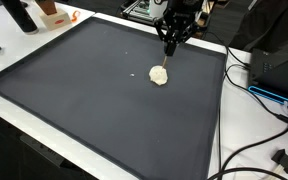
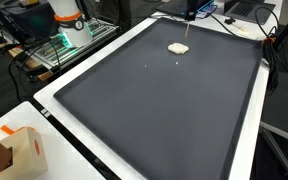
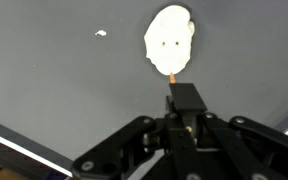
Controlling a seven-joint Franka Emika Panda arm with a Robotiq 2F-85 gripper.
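Observation:
A flat white blob with two small dark dots lies on the dark grey mat, toward its far side in both exterior views. My gripper hangs just above and beside the blob, shut on a slim tan wooden stick. The stick's orange tip points down at the blob's near edge and is held above it. In an exterior view only the gripper's lowest part shows at the top. A tiny white crumb sits on the mat a short way from the blob.
The mat is edged by a white table border. Black cables and a dark device lie beside it. A small cardboard box stands at one corner. An orange-and-white object and shelving are beyond.

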